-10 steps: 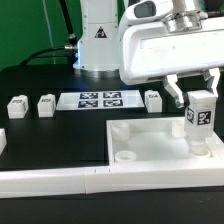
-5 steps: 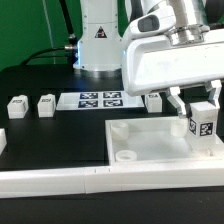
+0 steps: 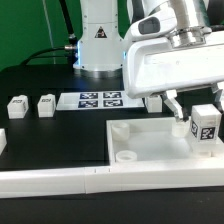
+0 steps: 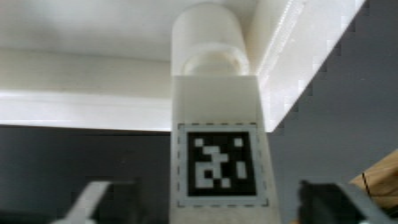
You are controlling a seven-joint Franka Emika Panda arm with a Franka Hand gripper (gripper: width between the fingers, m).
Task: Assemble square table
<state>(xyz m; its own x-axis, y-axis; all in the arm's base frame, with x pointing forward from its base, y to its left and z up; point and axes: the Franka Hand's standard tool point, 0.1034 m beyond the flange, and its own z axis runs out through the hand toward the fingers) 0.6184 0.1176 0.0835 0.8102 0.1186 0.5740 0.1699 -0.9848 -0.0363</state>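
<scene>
The white square table top (image 3: pixel 150 150) lies at the front on the exterior view's right, with round sockets at its corners. My gripper (image 3: pixel 198 108) is opening around a white leg post (image 3: pixel 205 128) that has a black-and-white tag. It has let go of the post at the top's near corner on the exterior view's right, slightly tilted. In the wrist view the leg post (image 4: pixel 221 120) runs up the middle between my gripper's (image 4: pixel 214 205) fingers, and its rounded end reaches toward the white top (image 4: pixel 107 60). Whether the post's end sits in a socket is hidden.
Three more leg posts stand on the black table: two on the exterior view's left (image 3: pixel 17 106) (image 3: pixel 46 104) and one behind the top (image 3: pixel 153 100). The marker board (image 3: pixel 98 99) lies between them. A long white rail (image 3: pixel 60 180) runs along the front. The robot base (image 3: pixel 98 35) stands behind.
My gripper has moved down slightly with the leg post in it. The post now sits lower, closer to the top's corner.
</scene>
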